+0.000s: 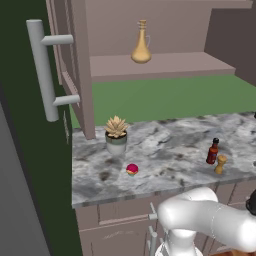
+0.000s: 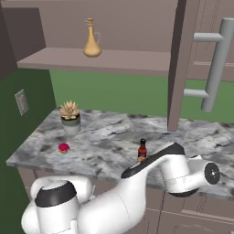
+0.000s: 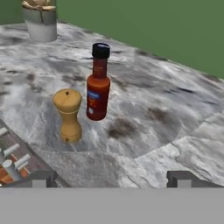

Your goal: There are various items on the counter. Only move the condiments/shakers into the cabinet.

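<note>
Tan and round at the bottom, the long-necked bottle (image 1: 141, 44) stands on the cabinet shelf (image 1: 165, 66), so one of three is put away, I think. Two are left on the counter (image 3: 166, 113).

The claw (image 3: 109, 178) is wide open and holds nothing. Just ahead of it, a bit to its left in the hand view, stands the small wooden shaker (image 3: 68, 114), smooth and pinched in the middle. Just beside it, a little further off, is the shiny red sauce bottle (image 3: 98, 82) with a black cap. Far ahead is the spiky plant (image 3: 40, 18) in a grey pot. It stays put, and so does the little red-topped cupcake (image 1: 132, 169). The counter is swirly grey stone.
</note>
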Robot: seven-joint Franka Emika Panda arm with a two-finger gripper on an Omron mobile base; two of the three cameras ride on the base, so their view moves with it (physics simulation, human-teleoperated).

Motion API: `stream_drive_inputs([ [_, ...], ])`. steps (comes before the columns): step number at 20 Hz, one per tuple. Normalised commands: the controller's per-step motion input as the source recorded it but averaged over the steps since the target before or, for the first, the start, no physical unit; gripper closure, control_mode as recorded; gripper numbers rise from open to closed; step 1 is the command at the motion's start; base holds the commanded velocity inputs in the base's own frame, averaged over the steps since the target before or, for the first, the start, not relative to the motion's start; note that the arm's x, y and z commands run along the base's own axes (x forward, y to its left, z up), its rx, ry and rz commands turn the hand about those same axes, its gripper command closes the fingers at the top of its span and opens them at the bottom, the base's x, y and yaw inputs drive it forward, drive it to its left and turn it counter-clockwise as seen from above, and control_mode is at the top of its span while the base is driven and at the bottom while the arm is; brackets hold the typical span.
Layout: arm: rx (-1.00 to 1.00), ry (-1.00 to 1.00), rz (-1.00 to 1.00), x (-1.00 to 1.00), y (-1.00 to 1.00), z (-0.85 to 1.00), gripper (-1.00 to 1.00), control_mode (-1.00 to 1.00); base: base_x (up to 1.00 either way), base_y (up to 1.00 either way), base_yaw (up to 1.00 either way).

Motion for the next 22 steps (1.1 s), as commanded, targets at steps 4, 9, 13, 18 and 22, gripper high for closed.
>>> stream_drive_inputs([
  [4,0.0,-0.2,0.29,-0.06,0.49,-0.23,-1.0,-1.0,0.0,0.0,0.0],
  [9,0.0,-0.08,0.23,0.0,0.62,-0.24,-1.0,-1.0,0.0,0.0,0.0],
  [13,0.02,-0.01,0.16,0.0,0.73,-0.2,-1.0,-1.0,0.0,0.0,0.0],
  [18,0.05,0.0,0.11,0.0,0.56,-0.15,-1.0,-1.0,0.0,0.0,0.0],
  [22,0.04,0.0,0.06,0.0,0.32,-0.07,-1.0,-1.0,0.0,0.0,0.0],
])
